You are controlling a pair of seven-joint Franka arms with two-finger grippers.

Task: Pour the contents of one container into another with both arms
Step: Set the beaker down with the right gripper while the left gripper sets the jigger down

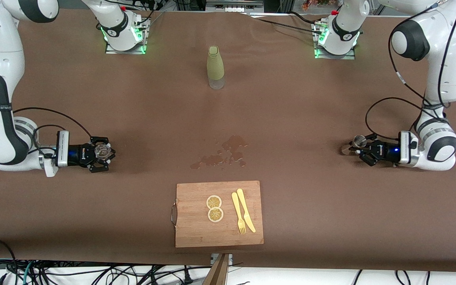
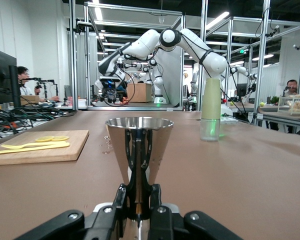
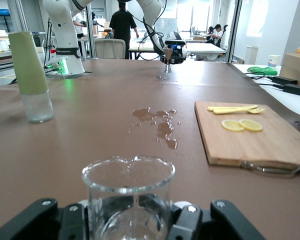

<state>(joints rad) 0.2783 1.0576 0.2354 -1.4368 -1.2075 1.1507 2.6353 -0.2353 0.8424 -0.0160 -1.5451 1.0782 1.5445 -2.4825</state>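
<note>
Containers sit one in each tool, at the two ends of the desk [image 1: 331, 99] and well apart. The left tool [image 1: 364, 151] is clamped on a steel jigger [image 2: 139, 150], gripping its narrow waist so the cup stays upright with its mouth up; the right tool [image 1: 103, 154] is closed around a clear glass beaker [image 3: 127, 192], also held upright. Both are low, the beaker clear of the desk, the jigger just above or on it; which, I cannot tell. Between them lies a wet spill [image 1: 224, 154], and nearer the camera a board [image 1: 196, 225] with lemon slices [image 1: 214, 208], fork [image 1: 238, 213] and knife [image 1: 246, 209]. A green bottle [image 1: 215, 67] stands near the bases. The arms will soon let go of the containers at the two ends.
</note>
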